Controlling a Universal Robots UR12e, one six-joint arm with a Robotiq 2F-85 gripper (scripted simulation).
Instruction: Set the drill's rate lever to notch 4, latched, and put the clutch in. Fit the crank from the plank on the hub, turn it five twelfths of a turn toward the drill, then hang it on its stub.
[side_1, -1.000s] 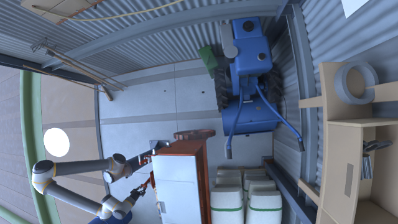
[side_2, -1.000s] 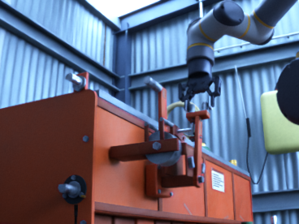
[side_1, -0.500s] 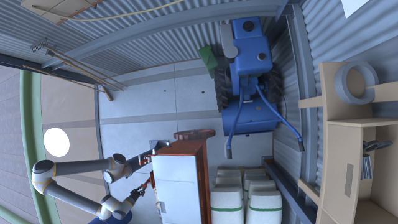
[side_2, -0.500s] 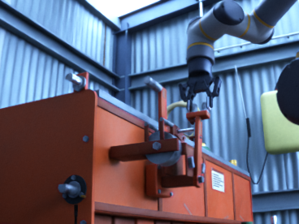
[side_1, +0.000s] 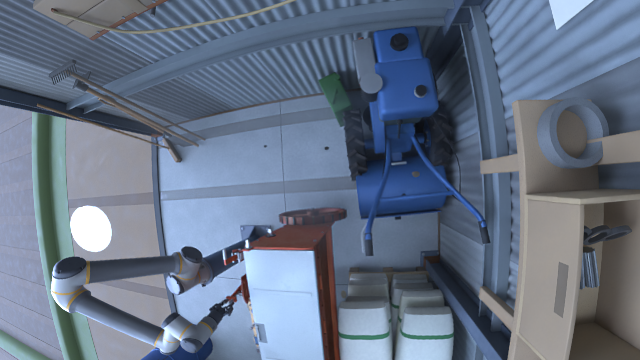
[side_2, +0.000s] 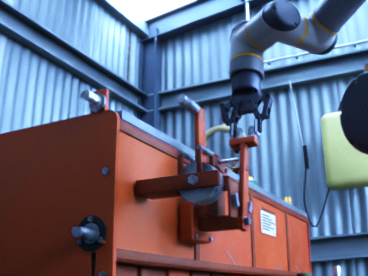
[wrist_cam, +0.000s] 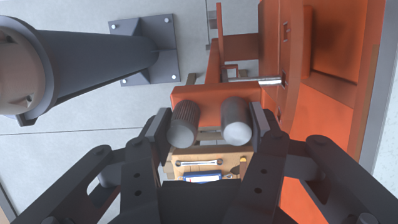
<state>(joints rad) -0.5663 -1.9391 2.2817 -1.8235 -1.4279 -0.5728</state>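
Note:
On the orange drill's side face (side_2: 165, 200) an upright orange rate lever (side_2: 243, 180) rises beside a notched sector plate (side_2: 200, 187), and my gripper (side_2: 246, 131) is closed around the two stubby grips at its top. The wrist camera shows those grips, a dark ribbed one (wrist_cam: 184, 123) and a smooth grey one (wrist_cam: 236, 120), side by side between my fingers (wrist_cam: 208, 125). A second orange lever with a grey knob (side_2: 192, 117) stands just behind. A round hub with a short shaft (side_2: 87, 232) sits low on the drill's near end. From above, my gripper (side_1: 227, 304) is at the drill's left side (side_1: 290, 295).
A blue two-wheel tractor (side_1: 400, 125) stands beyond the drill, with white sacks (side_1: 395, 315) to the drill's right and wooden shelving (side_1: 565, 225) along the right wall. A grey pedestal (wrist_cam: 94, 62) bolted to the floor is close to my wrist. A wooden plank with tools (wrist_cam: 208, 164) lies below my gripper.

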